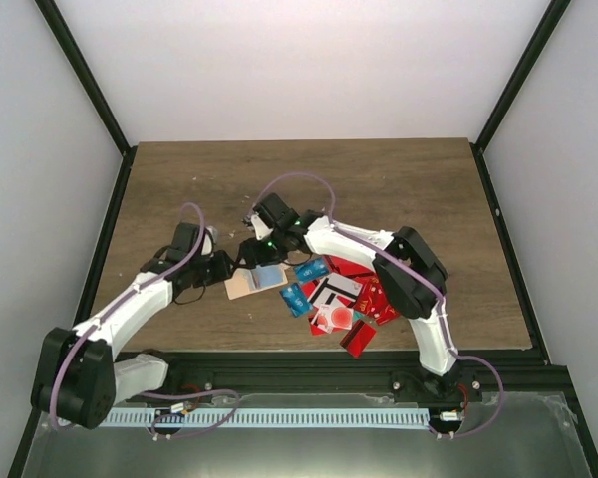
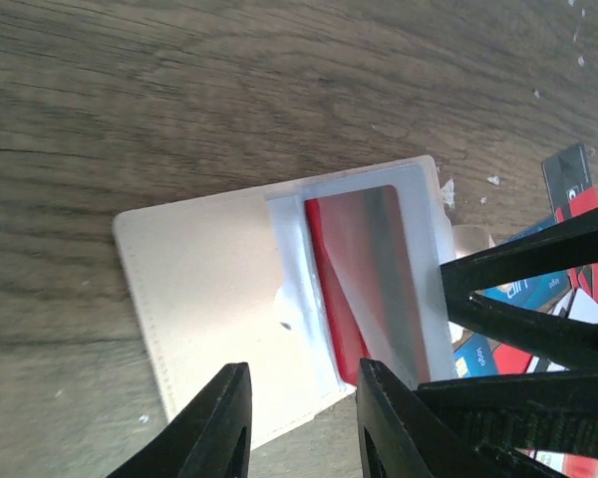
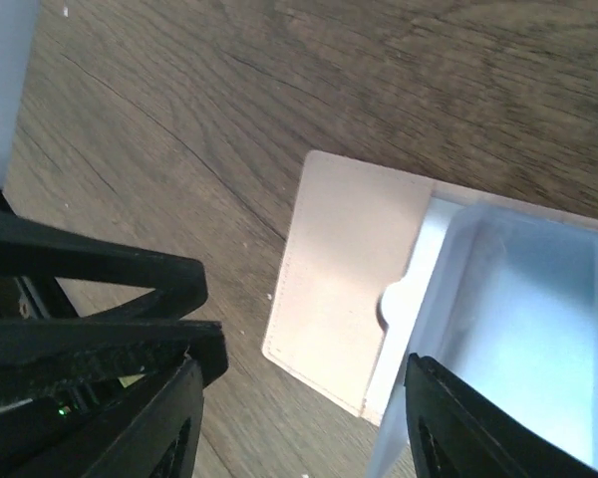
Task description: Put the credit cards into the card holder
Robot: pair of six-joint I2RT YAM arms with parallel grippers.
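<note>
The beige card holder lies open and flat on the wooden table, left of the heap of credit cards, which are red, blue and white. In the left wrist view a red card sits slanted in the holder's clear pocket. My left gripper hovers open over the holder's near edge, nothing between its fingers. My right gripper is open too, straddling a corner of the holder, one finger over the pale pocket. In the top view both grippers, left and right, meet above the holder.
Loose cards lie just right of the holder. Each gripper's black fingers show in the other's wrist view, close by. Black frame posts and white walls enclose the table.
</note>
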